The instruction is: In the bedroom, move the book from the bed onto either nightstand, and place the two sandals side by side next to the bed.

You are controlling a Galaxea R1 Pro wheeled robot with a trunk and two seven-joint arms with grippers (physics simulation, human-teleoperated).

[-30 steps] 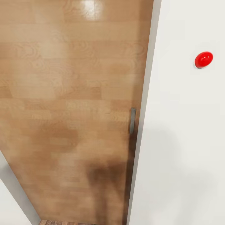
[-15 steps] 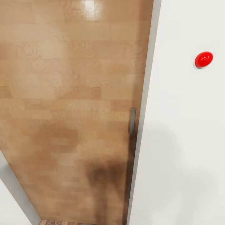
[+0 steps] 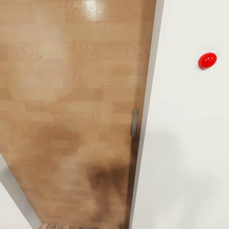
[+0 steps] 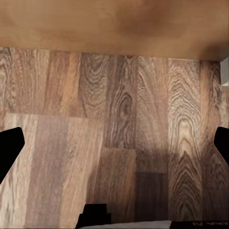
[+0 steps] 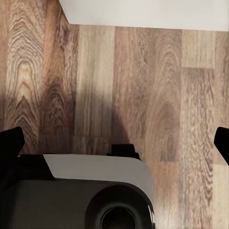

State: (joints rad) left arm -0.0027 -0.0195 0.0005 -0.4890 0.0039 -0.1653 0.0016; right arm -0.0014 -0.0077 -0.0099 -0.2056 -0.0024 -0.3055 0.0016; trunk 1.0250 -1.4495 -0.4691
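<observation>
The book, the bed, the nightstands and the two sandals are out of view. A light wooden door with a slim grey handle stands close in front of my head camera. My left gripper is open, its black fingertips wide apart over dark wood-plank floor, near the door's bottom edge. My right gripper is also open and holds nothing, hanging above the floor.
A white wall runs along the door's right side and carries a round red button. Its foot shows in the right wrist view. My grey and black base sits below the right gripper.
</observation>
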